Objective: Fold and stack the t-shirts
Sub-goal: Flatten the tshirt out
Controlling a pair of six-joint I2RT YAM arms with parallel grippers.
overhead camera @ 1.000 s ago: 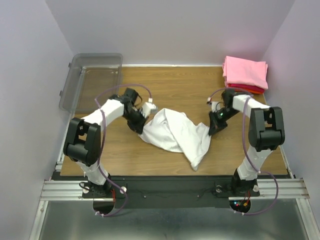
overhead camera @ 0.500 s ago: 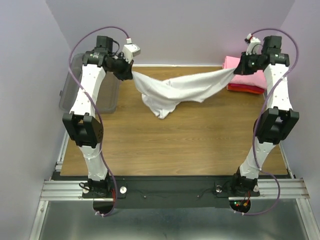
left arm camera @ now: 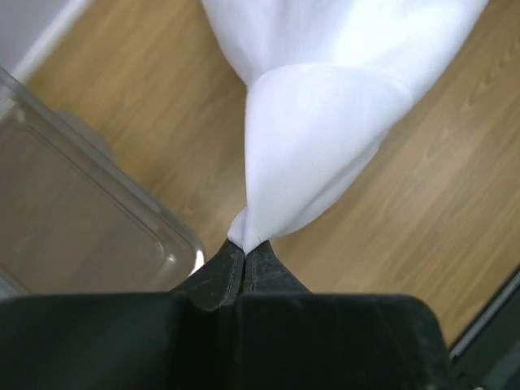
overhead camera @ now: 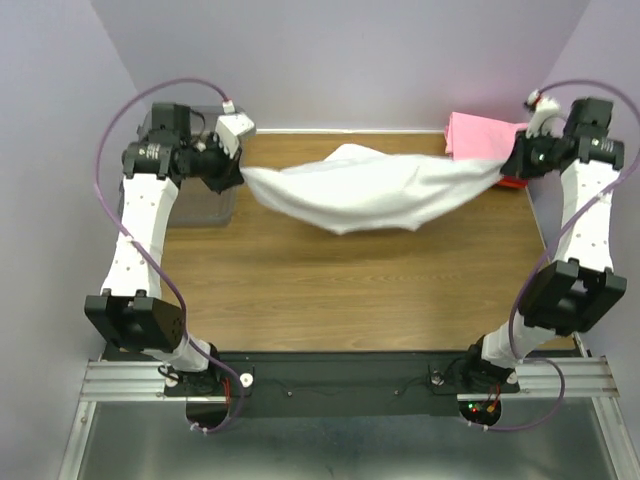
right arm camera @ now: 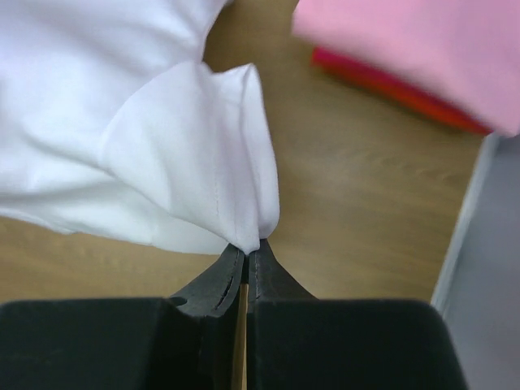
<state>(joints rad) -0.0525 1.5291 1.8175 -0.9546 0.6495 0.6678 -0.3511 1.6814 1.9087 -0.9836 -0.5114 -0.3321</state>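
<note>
Top view: both arms are up high and spread wide, w/ the white t-shirt [overhead camera: 370,185] strung between them in the air over the wooden table [overhead camera: 350,290], sagging in the middle. The left gripper [overhead camera: 238,172] is at the shirt's left end, above the clear grey bin [overhead camera: 195,205] in the far-left corner. The right gripper [overhead camera: 503,165] is at the right end, in front of the folded pink t-shirt [overhead camera: 478,137]. That one lies on the red t-shirt [overhead camera: 515,183], prob. folded too, though only an edge shows.

Left wrist view: the left gripper [left arm camera: 244,248] has its fingers pressed together w/ no gap, pinching a bunched tip of the white t-shirt [left arm camera: 317,138]. The cloth fans out away from them. A corner of the bin [left arm camera: 81,227] sits below-left.

Right wrist view: the right gripper [right arm camera: 246,253] is likewise clamped tight, on a stitched fold of the white t-shirt [right arm camera: 138,138]. The pink t-shirt [right arm camera: 422,49] sits over the red t-shirt [right arm camera: 390,89] at upper right, resting on the table [right arm camera: 357,211] and apart from the white cloth.
</note>
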